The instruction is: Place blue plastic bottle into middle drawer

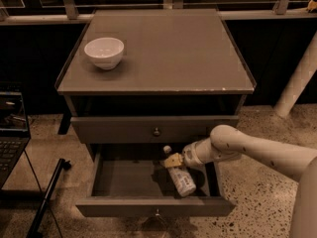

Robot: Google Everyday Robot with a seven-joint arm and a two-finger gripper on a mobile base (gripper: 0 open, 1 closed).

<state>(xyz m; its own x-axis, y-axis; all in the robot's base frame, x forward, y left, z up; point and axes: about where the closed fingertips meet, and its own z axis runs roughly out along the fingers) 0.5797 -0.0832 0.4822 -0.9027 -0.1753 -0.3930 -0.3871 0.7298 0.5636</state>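
The blue plastic bottle [182, 180] is a whitish bottle with a white cap. It lies inside the open middle drawer [124, 207], at its right side, cap toward the back. My gripper [173, 160] is over the drawer at the bottle's upper part, just below the cap. The arm reaches in from the right. The contact between the gripper and the bottle is visible.
A white bowl [104, 51] stands on the cabinet top [173, 58] at the back left. The grey drawer front [124, 130] above the open drawer is closed. A laptop [10, 133] and a dark stand leg [47, 197] are at the left on the speckled floor.
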